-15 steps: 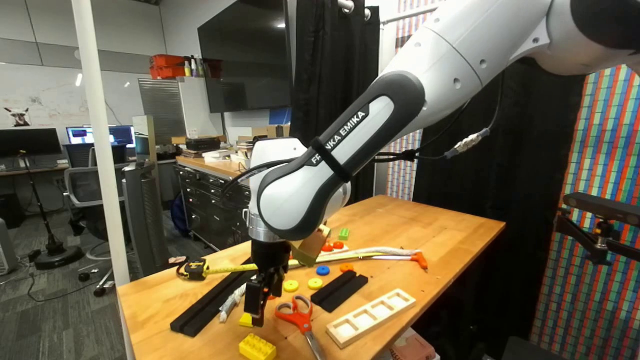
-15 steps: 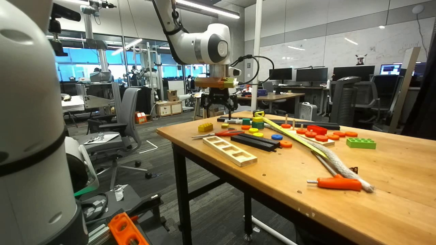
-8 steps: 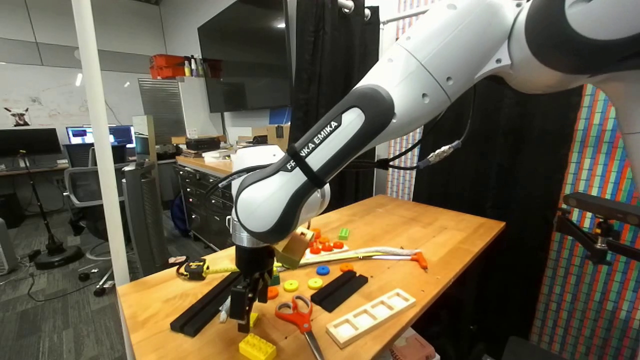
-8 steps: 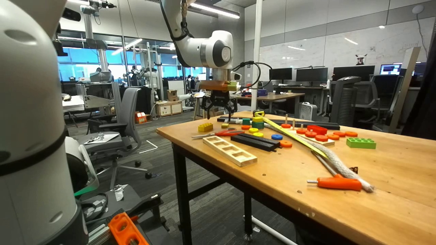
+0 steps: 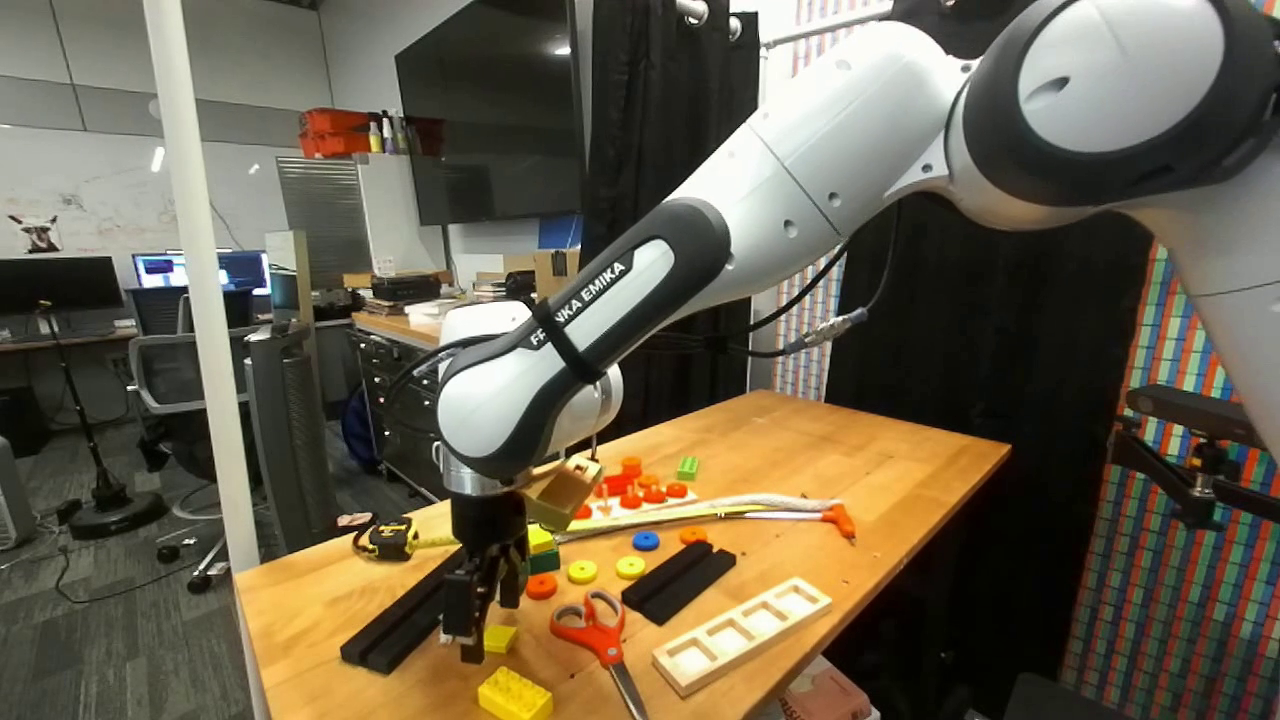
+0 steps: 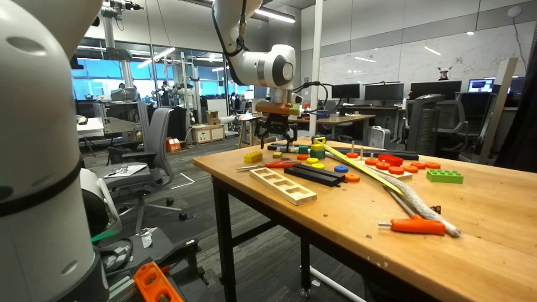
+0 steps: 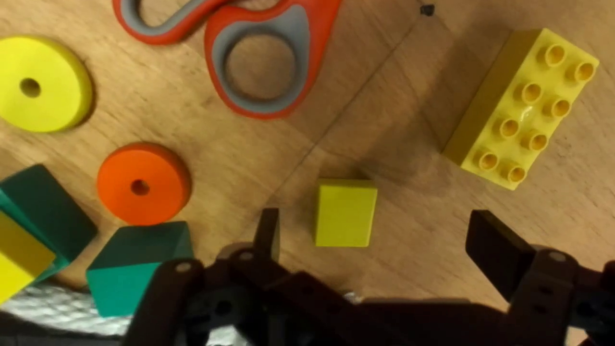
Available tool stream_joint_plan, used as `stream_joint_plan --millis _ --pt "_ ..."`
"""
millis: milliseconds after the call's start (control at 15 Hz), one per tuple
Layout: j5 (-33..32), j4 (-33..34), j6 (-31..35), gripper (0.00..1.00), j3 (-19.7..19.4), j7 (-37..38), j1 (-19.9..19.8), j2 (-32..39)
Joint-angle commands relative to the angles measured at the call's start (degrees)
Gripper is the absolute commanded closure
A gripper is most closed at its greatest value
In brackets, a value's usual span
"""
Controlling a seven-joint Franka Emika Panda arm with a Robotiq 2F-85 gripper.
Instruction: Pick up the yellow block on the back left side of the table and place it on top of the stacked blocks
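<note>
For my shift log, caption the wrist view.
Black jaws stand open, a smooth yellow rectangular block showing between them; studded yellow plastic brick upper right.

ok so the small rectangular block point(image 7: 344, 214) is plain yellow, stacked rectangular blocks point(image 6: 317, 154) go yellow over dark green. Red-handled metal scissors point(image 5: 601, 640) lined grey, flat round orange disc point(image 7: 159, 185), matte black 2-finger gripper point(image 7: 379, 235), tan wooden table point(image 7: 413, 271) with darker streaks.

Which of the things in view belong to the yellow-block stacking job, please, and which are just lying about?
For the job:
claw, open
small smooth yellow block, likely the target
yellow-on-green block stack
table

Lying about, among others:
studded yellow brick
red-handled scissors
wooden tray
tape measure
blue ring
studded green brick
orange-handled tool
</note>
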Motion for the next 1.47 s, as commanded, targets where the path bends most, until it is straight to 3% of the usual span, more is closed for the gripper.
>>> stream_joint_plan --millis 0,600,667,733,1200,1267,1400 --pt "0.0 6.2 -3.8 0.00 -0.5 -1.6 0.1 3.8" --pt "-0.1 9.7 -6.8 0.00 -1.1 -1.3 0.3 6.3" --pt "-0.2 9.8 -6.9 0.25 -1.1 -1.2 0.4 6.3" --pt "-0.2 9.9 -7.0 0.25 -1.1 -1.3 0.3 6.3" --pt "-0.2 10.8 -7.6 0.80 -1.5 -1.1 0.4 6.4" --pt "-0.1 10.8 -7.6 0.83 -1.5 -1.1 0.3 6.3" --pt "-0.2 10.8 -7.9 0.79 -1.6 -0.5 0.6 6.1"
